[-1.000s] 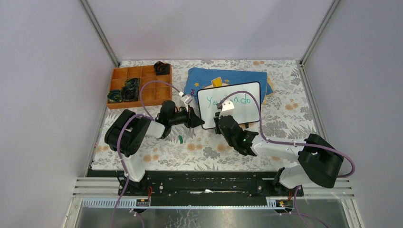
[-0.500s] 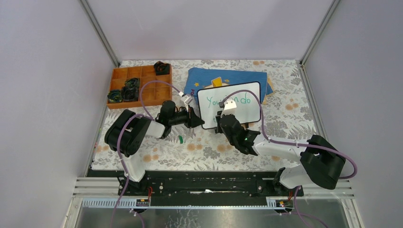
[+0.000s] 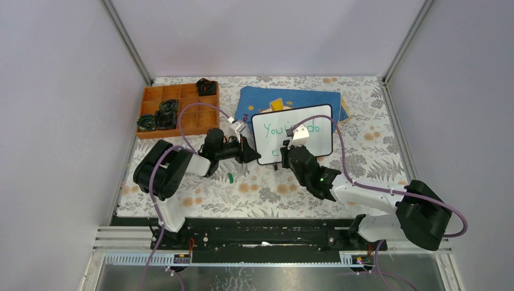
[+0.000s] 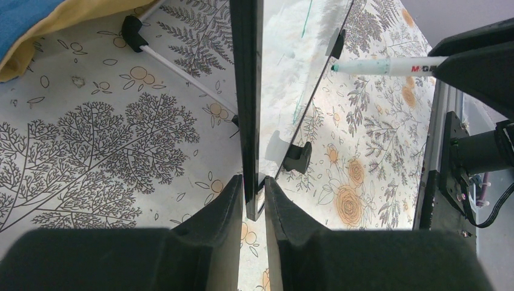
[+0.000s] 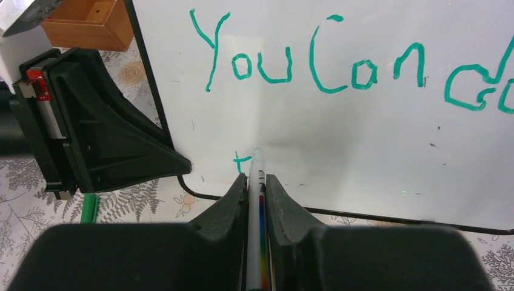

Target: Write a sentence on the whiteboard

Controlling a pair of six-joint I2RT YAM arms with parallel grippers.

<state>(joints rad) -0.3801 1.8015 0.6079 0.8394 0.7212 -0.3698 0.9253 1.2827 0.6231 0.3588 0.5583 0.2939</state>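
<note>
The whiteboard [image 3: 321,142] stands mid-worktop, its far edge overlapping a blue cloth [image 3: 267,97] with a yellow print, and the left wrist view catches it edge-on with small black feet beneath it. The left tool [image 4: 253,188] is clamped on the board's black rim at the near left corner, one finger on each face. The right tool [image 5: 257,182] reaches in from the near side and is closed on a marker [image 5: 256,200] that runs straight out between its fingers; the tip is just short of the glossy surface low on the board. The sentence [image 5: 363,76] is in green: "You Can do" fills the top line, though the right wrist view cuts off its end, and below it there is only a small "t" – the marker tip sits just right of that letter. A green cap [image 3: 230,177] lies on the floral worktop [image 3: 370,142] below the left tool, near the board's corner. An orange compartment tray [image 3: 188,118] with dark objects in several cells sits at the far left, well apart from the board.
</note>
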